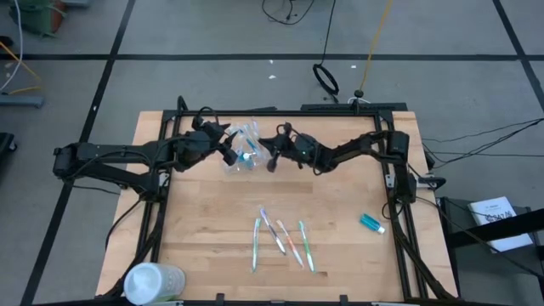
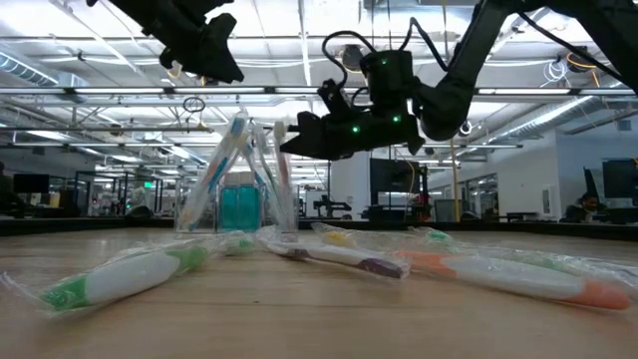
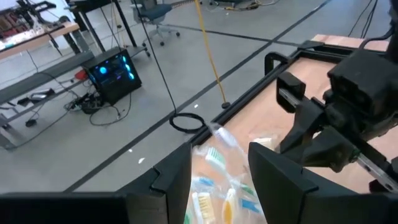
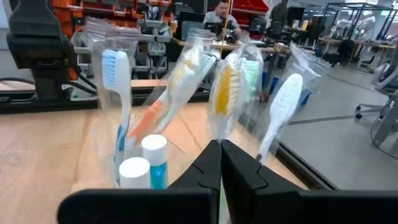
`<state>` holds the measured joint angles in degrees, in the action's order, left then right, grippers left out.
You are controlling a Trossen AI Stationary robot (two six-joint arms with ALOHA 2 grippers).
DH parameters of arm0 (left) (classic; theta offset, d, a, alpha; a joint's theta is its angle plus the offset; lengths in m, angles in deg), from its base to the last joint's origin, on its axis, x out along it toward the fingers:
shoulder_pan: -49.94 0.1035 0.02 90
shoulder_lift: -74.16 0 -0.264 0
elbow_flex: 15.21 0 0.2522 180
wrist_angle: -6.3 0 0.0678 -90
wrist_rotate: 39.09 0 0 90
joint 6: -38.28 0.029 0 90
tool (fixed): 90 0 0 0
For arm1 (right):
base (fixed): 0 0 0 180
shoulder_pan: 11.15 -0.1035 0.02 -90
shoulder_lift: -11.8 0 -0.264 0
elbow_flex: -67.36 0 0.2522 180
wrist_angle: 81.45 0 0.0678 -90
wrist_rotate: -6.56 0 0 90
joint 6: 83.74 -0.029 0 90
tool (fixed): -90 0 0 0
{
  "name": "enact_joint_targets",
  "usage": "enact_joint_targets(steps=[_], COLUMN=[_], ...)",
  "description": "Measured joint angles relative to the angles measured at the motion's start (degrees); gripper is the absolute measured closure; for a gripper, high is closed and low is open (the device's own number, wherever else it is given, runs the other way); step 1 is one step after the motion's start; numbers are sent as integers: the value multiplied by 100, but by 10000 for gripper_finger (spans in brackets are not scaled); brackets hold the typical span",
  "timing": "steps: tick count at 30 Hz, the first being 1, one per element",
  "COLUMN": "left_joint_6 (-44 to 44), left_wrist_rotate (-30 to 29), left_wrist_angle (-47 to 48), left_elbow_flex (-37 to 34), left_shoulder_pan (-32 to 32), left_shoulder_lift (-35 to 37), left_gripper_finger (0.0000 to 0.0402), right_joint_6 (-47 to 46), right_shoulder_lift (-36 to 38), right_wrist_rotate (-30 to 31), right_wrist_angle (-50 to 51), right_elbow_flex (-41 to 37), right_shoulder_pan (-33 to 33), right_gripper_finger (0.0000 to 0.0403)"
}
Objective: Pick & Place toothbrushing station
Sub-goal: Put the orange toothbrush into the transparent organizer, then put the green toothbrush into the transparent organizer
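Observation:
A clear cup (image 1: 244,153) stands on its base at the table's far middle. It holds several wrapped toothbrushes (image 4: 186,81) and teal toothpaste tubes (image 2: 239,207). My left gripper (image 2: 214,60) hangs open above the cup on its left side, and the brush heads (image 3: 214,158) show between its fingers, lower down. My right gripper (image 4: 221,146) is shut and points level at the cup from the table's right. Its tips are close to the brushes' wrappers (image 2: 282,150). Several more wrapped toothbrushes (image 1: 280,238) lie flat on the near middle of the table. My right gripper comes level from the table's right, its shut fingertips (image 4: 211,152) right at the wrapper of the yellow-bristled brush (image 4: 225,87). I cannot tell whether they touch it. Nothing shows between the fingers.
A teal toothpaste tube (image 1: 371,223) lies near the table's right edge. A bigger white cylindrical container (image 1: 153,283) stands at the near left corner. A black frame (image 1: 280,112) runs along the table's far edge and its sides. In the right wrist view, a person sits in the room beyond.

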<state>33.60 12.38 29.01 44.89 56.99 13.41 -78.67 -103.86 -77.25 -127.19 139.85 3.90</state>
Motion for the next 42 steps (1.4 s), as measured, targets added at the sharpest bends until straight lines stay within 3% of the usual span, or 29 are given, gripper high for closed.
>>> enact_joint_targets(steps=[10,13,18,24,29,33,42], left_joint_6=[-698,-920,-1198,-1602,-1941,-2029,-2529], left_wrist_rotate=[107,302,416,419,419,420,620], left_wrist_angle=[351,452,705,922,1084,1146,1148], left_elbow_flex=[0,0,0,0,0,0,0], left_shoulder_pan=[-11,-11,-15,-15,-41,-140,-327], left_shoulder_lift=[0,0,0,0,0,0,0], left_gripper_finger=[236,236,236,236,236,236,236], right_joint_6=[12,13,14,-129,294,803,498], right_shoulder_lift=[18,16,16,16,87,655,2437], right_wrist_rotate=[-3,34,756,709,712,710,718], right_wrist_angle=[24,13,-142,-158,-58,1018,5197], right_elbow_flex=[-52,-56,-56,-57,-61,-67,-66], right_shoulder_pan=[0,-2,-14,-51,-152,-275,-532], right_gripper_finger=[392,377,346,306,273,254,248])
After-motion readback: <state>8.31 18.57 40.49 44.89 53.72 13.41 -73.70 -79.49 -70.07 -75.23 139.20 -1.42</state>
